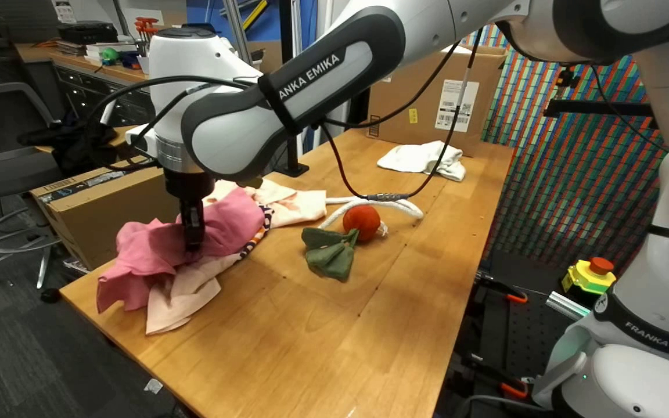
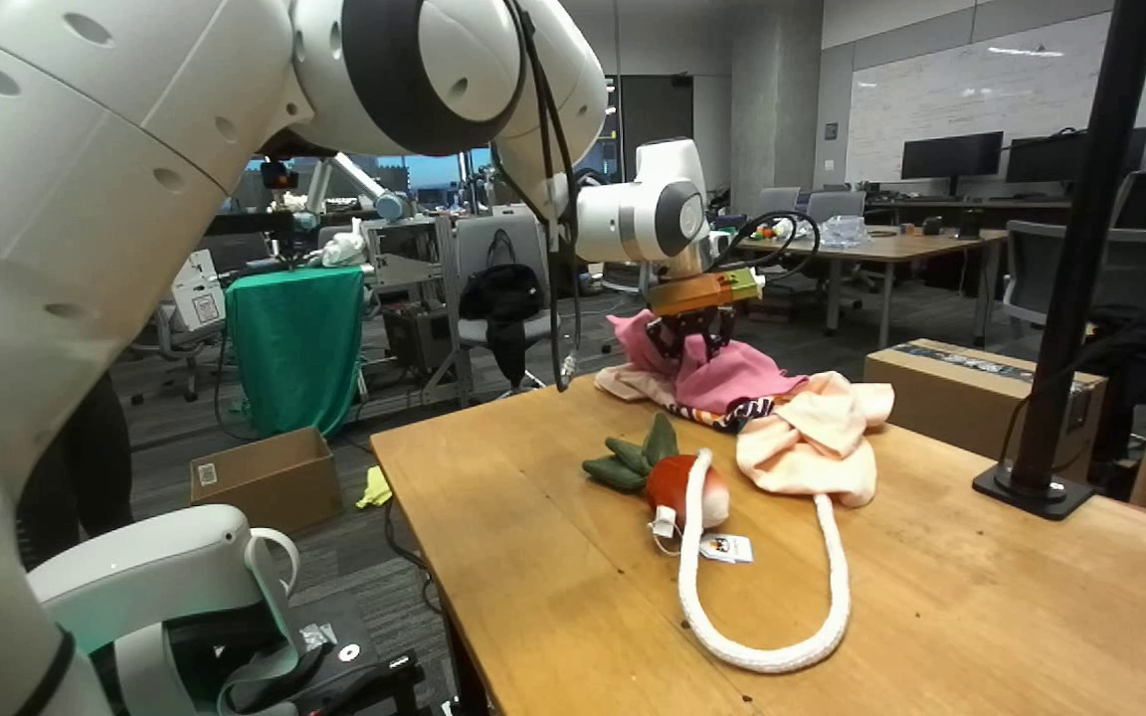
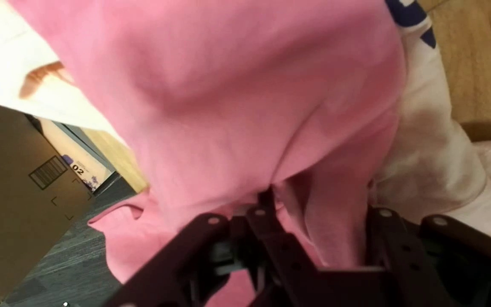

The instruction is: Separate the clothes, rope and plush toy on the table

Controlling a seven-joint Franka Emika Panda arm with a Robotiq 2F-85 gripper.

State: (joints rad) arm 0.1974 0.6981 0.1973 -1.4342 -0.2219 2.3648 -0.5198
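My gripper (image 1: 193, 247) points down into the crumpled pink garment (image 1: 233, 217) at one end of the table (image 1: 311, 348). In the wrist view the jaws stand part-way apart, and a pink fold lies between them with a gap beside it; the fingertips are partly buried in cloth. Under the pink one spreads the cream shirt (image 2: 812, 443) with orange-red lettering. A white garment (image 1: 421, 158) lies apart near the large box. The rope (image 2: 782, 658) curves out from beneath the cream shirt to the plush toy (image 2: 677, 482), red with green leaves, against which its end rests.
A large cardboard box (image 1: 433, 96) stands at the table's far end. Another box (image 1: 117, 212) is on the floor beside the table. A black post (image 2: 1050, 298) rises from the table edge. A black cable (image 1: 337, 157) hangs from the arm above the toy and rope.
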